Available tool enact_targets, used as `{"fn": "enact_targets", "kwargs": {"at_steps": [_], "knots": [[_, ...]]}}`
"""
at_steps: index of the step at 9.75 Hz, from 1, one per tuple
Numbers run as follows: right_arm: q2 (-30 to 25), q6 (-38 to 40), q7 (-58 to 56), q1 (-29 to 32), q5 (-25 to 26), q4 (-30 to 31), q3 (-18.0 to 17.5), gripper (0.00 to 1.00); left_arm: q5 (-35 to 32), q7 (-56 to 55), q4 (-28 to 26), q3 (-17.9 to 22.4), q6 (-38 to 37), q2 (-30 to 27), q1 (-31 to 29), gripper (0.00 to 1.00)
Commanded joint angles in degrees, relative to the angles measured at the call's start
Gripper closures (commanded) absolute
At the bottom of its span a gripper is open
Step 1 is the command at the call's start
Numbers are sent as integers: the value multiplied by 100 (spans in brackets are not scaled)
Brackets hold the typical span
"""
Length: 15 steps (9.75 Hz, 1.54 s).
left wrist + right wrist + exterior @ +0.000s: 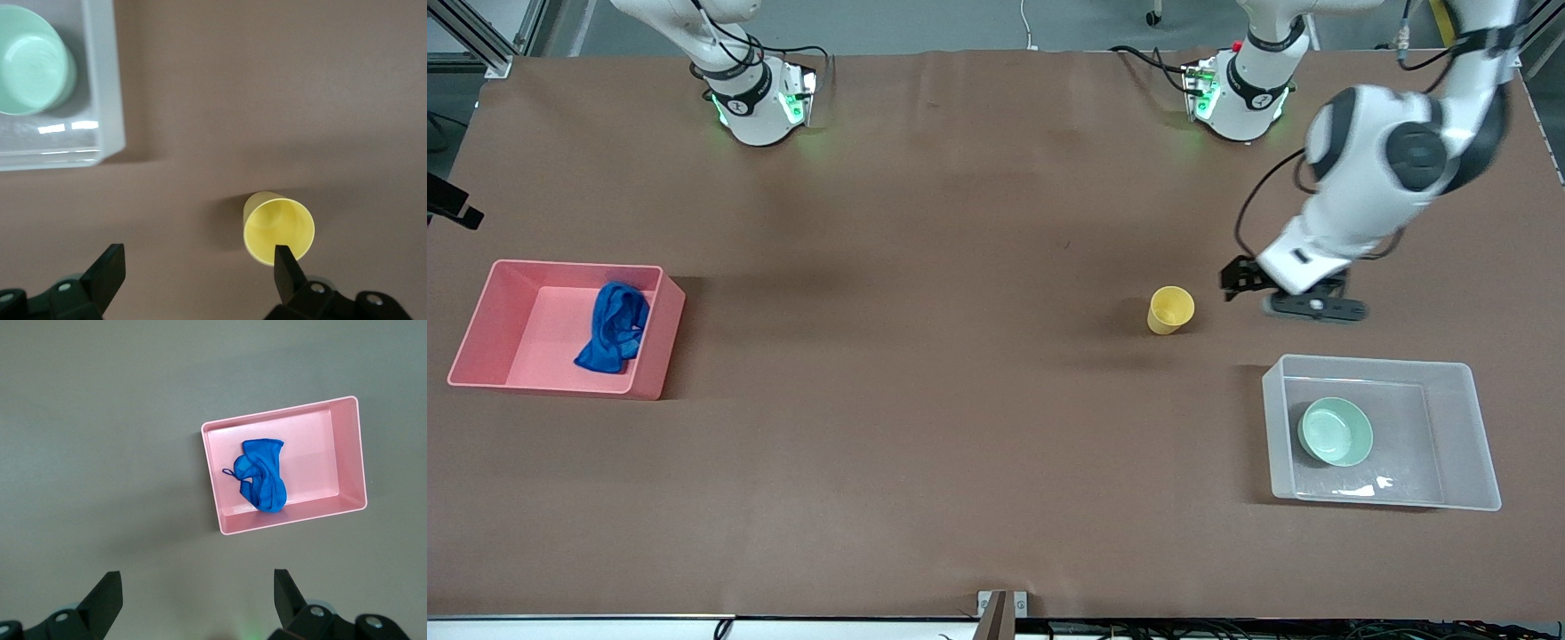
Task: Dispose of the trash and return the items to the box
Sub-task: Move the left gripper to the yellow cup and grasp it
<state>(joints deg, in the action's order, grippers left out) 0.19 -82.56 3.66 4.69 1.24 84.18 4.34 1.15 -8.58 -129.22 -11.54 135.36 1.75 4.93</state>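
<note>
The yellow cup [1170, 309] stands upright on the brown table, also in the left wrist view [278, 228]. My left gripper [1240, 280] is open and empty, well above the table just beside the cup toward the left arm's end; in its wrist view [198, 267] one fingertip overlaps the cup's rim. The mint-green bowl [1336, 431] [30, 60] sits in the clear bin [1276, 427] [103, 80]. The blue rag [614, 327] [262, 475] lies in the pink bin [534, 264] [347, 453]. My right gripper [198, 593] is open and empty, high over the table; the front view shows only a part of it, at the left edge.
The clear bin stands nearer to the front camera than the cup, at the left arm's end. The pink bin stands at the right arm's end. Both arm bases [756, 98] [1240, 93] stand along the table's back edge.
</note>
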Motion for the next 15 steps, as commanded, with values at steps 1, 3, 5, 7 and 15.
{"fn": "enact_targets", "kwargs": {"at_steps": [1, 3, 5, 7, 15], "knots": [[-10, 21, -146, 49, -45, -7, -21, 0, -159, -362, -482, -199, 876, 727, -1, 2], [-10, 21, -146, 41, -37, -7, -21, 0, -168, -381, -464, -279, 1340, 1212, -1, 15], [-27, 56, -434, 58, -37, 11, -4, 0, -168, -398, -508, -296, 1475, 1390, -10, 68], [-27, 56, -515, 76, -37, 11, -4, 0, -168, -399, -499, -296, 1467, 1407, -10, 99], [-10, -58, -445, 58, -28, 11, -12, 0, -72, 556, 1412, 693, -131, 1168, -115, 100]]}}
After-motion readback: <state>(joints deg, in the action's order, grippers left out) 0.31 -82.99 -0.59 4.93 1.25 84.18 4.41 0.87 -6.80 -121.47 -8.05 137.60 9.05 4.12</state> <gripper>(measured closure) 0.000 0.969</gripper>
